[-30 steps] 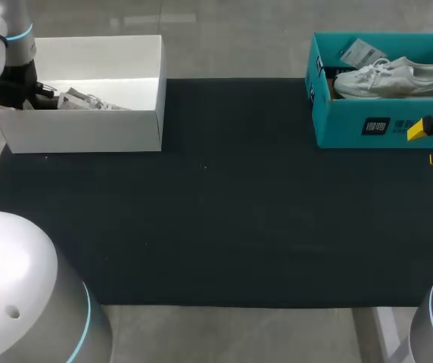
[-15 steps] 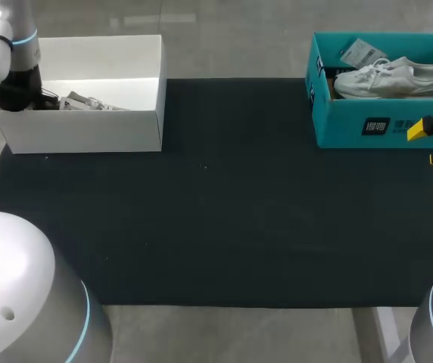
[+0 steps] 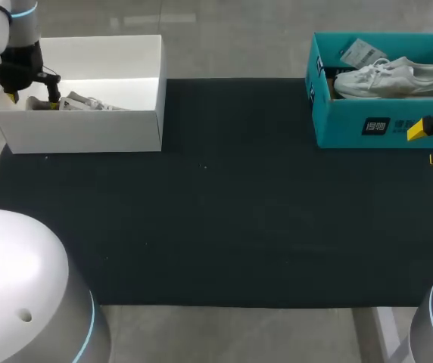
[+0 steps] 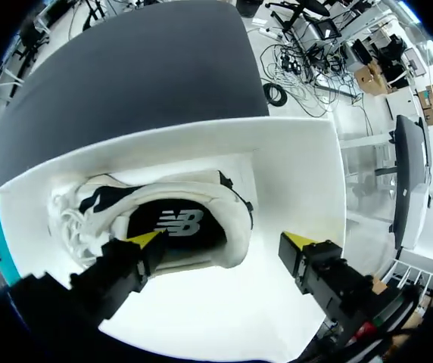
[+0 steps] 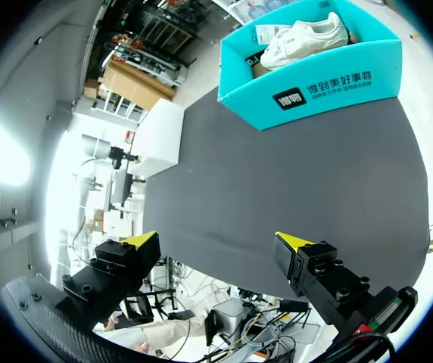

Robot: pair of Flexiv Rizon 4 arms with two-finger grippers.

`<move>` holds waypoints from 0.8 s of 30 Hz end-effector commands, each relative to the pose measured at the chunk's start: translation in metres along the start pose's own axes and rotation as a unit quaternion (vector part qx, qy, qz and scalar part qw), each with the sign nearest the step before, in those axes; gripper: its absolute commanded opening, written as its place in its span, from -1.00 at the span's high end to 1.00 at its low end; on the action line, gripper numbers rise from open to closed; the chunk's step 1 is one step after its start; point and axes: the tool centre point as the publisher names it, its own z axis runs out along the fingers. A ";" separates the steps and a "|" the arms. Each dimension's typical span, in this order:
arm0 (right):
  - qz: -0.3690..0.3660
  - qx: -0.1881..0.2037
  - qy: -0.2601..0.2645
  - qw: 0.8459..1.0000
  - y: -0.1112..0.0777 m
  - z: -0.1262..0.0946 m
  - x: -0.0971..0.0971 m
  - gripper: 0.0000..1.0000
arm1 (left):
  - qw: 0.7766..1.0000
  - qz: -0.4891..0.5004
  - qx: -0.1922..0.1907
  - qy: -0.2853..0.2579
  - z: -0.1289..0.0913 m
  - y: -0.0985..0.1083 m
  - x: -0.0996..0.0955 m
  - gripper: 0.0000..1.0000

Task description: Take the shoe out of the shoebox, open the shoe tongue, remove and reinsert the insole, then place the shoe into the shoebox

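across the table top a dark mat [image 3: 224,212] lies flat, with a box at each far corner. a white shoebox [image 3: 88,130] stands under the left gripper [image 3: 32,100]; a teal shoebox [image 3: 353,125] stands just ahead of the right gripper [image 3: 430,144].

left gripper [image 4: 222,240]: fingers spread wide, holding nothing, hanging inside the white shoebox [image 4: 300,166] at its end. directly below it lies the shoe [image 4: 156,219], pale upper, dark lining, opening upward. one fingertip is over the rim of the shoe's opening, the other over bare box floor beside the heel. contact with the shoe [image 3: 88,101] cannot be confirmed.

right gripper [image 5: 217,241]: fingers spread wide, holding nothing, above the mat [image 5: 292,181] at its edge. ahead of it, the teal shoebox [image 5: 315,83] contains a white shoe [image 5: 300,38] on its side, with a paper card [image 3: 360,53] behind it.
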 end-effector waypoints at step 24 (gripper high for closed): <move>0.001 0.000 -0.001 1.000 -0.001 0.000 0.000 -1.00 | 0.996 -0.071 -0.026 -0.051 -0.171 0.026 -0.009 -1.00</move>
